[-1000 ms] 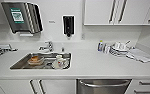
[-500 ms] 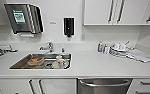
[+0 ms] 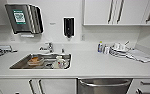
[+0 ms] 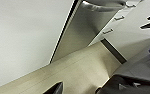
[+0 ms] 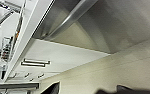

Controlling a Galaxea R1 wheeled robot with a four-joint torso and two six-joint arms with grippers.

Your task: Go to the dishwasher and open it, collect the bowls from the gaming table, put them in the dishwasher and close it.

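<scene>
The dishwasher (image 3: pixel 103 87) sits under the white counter, straight ahead and slightly right, its brushed steel front shut and its bar handle (image 3: pixel 104 82) across the top. The left wrist view shows the same steel front (image 4: pixel 83 32) beside a white cabinet door, above the beige floor. In the right wrist view the steel front (image 5: pixel 111 27) and its handle (image 5: pixel 71 17) loom close. The gaming table and the bowls are out of view. A dark tip of the left gripper (image 4: pixel 53 88) and one of the right gripper (image 5: pixel 53 89) poke in at the frame edge.
A steel sink (image 3: pixel 18 65) holding dishes lies left of the dishwasher, with a tap (image 3: pixel 49 47) behind. Small bottles (image 3: pixel 100 46), stacked dishes (image 3: pixel 119 48) and a cloth (image 3: pixel 141 55) crowd the counter's right. A towel dispenser (image 3: pixel 24 18), soap dispenser (image 3: pixel 68 27) and upper cabinets (image 3: pixel 98 11) hang above.
The whole head picture has hardly shifted, so the camera has not crept closer to the counter. The things on the counter have not moved.
</scene>
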